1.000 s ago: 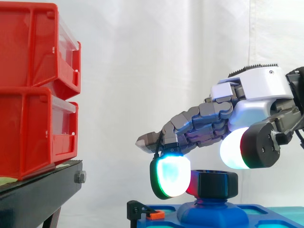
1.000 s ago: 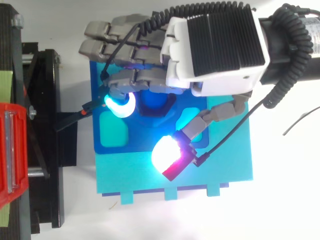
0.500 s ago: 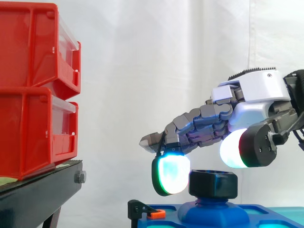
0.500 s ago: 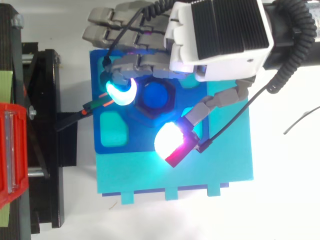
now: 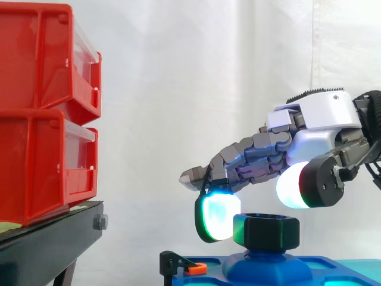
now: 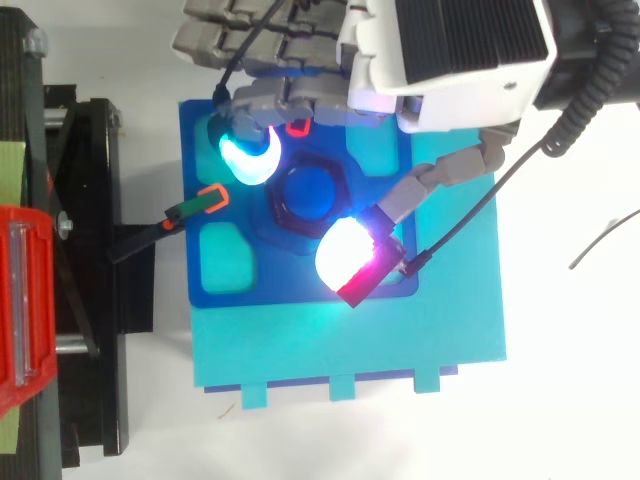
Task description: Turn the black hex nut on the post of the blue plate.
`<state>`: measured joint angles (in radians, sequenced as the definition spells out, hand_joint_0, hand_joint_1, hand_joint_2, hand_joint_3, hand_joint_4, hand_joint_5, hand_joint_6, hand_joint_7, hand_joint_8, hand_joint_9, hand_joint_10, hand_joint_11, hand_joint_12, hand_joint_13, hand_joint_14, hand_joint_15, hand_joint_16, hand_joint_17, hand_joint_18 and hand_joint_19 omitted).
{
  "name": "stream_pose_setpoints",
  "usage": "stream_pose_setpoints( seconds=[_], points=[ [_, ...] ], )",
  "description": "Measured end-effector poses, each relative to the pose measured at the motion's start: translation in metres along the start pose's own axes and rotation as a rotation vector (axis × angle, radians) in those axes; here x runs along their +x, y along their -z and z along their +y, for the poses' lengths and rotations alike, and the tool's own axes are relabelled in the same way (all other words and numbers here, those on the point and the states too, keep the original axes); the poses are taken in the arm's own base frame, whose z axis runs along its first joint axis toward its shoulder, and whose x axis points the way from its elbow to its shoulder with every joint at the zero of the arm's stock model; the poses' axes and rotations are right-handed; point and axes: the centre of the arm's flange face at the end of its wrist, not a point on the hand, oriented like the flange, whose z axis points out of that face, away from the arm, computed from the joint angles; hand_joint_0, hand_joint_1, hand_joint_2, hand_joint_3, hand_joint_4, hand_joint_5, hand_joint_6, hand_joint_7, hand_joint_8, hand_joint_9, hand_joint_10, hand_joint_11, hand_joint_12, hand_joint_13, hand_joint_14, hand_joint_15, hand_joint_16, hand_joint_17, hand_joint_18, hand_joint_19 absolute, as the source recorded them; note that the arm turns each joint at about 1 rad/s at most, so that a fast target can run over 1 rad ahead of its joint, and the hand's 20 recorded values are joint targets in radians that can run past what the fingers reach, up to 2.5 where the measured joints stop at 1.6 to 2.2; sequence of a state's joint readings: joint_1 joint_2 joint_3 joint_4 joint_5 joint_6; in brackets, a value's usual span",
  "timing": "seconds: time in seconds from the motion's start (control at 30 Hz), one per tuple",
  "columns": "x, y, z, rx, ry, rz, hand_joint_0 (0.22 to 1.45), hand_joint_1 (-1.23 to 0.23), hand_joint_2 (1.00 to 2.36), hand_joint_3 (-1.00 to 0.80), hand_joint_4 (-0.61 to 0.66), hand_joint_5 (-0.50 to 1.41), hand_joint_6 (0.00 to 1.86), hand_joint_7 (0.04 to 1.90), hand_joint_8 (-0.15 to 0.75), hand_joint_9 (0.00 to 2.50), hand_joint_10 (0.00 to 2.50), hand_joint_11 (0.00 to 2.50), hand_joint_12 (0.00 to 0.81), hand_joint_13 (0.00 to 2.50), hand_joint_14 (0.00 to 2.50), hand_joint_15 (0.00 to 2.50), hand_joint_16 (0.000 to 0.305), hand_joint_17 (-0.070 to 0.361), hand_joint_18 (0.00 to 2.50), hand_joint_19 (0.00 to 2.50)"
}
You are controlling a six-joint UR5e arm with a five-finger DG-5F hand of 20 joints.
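We list two red bins [image 5: 41, 149], stacked left, contents unseen. One black hex nut [image 5: 266, 231] tops the blue plate's [image 6: 230, 292] post [image 6: 310, 192]. The hand's [image 5: 321, 113] fingers [image 5: 217, 217] stand spread either side, not pinching.

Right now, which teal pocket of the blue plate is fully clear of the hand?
The pocket just below the orange-tipped clip in the top view; the hand overhangs the others.

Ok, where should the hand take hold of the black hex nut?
I'd pinch two opposite side flats of the black hex nut, coming down from above. It sits level, raised on the post of the blue plate, so its sides stand clear of the plate, and the hand hovers just above it.
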<state>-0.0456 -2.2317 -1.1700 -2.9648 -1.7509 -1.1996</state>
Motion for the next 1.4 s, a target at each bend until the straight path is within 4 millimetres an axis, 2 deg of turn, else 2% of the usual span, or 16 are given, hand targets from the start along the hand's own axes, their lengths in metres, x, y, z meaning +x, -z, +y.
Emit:
stream_pose_setpoints(
  seconds=[0.33, 0.6, 0.67, 0.8, 0.93, 1.2, 1.4],
  points=[
    [-0.004, 0.002, -0.006, 0.000, -0.001, -0.008, 0.41, -0.45, 1.00, -0.50, 0.36, -0.21, 0.50, 1.19, 0.280, 0.00, 0.00, 0.00, 0.415, 0.00, 0.00, 0.00, 0.060, 0.134, 0.00, 0.23],
    [-0.019, 0.008, -0.013, 0.002, -0.009, 0.016, 0.40, -0.46, 1.00, -0.50, 0.35, -0.22, 0.50, 1.14, 0.280, 0.00, 0.00, 0.00, 0.416, 0.00, 0.00, 0.00, 0.060, 0.136, 0.00, 0.23],
    [-0.022, 0.009, -0.013, 0.003, -0.009, 0.019, 0.40, -0.48, 1.00, -0.50, 0.34, -0.23, 0.50, 1.07, 0.278, 0.00, 0.00, 0.00, 0.415, 0.00, 0.00, 0.00, 0.061, 0.136, 0.00, 0.23],
    [-0.034, 0.006, -0.008, -0.003, -0.003, 0.015, 0.40, -0.65, 1.00, -0.50, 0.26, -0.26, 0.50, 0.90, 0.262, 0.00, 0.00, 0.00, 0.412, 0.00, 0.00, 0.00, 0.060, 0.135, 0.00, 0.22],
    [-0.039, 0.003, -0.001, -0.015, 0.003, 0.007, 0.39, -0.73, 1.00, -0.50, 0.19, -0.30, 0.50, 0.83, 0.236, 0.00, 0.00, 0.00, 0.405, 0.00, 0.00, 0.00, 0.059, 0.133, 0.00, 0.23],
    [-0.035, -0.003, 0.011, -0.031, 0.016, 0.007, 0.38, -0.77, 1.00, -0.50, 0.13, -0.30, 0.50, 0.76, 0.226, 0.00, 0.00, 0.00, 0.413, 0.00, 0.00, 0.00, 0.061, 0.137, 0.00, 0.22],
    [-0.019, -0.005, 0.019, -0.041, 0.018, 0.032, 0.33, -0.74, 1.00, -0.50, 0.14, -0.30, 0.50, 0.76, 0.242, 0.00, 0.00, 0.00, 0.433, 0.00, 0.00, 0.00, 0.065, 0.147, 0.00, 0.22]
  ],
)
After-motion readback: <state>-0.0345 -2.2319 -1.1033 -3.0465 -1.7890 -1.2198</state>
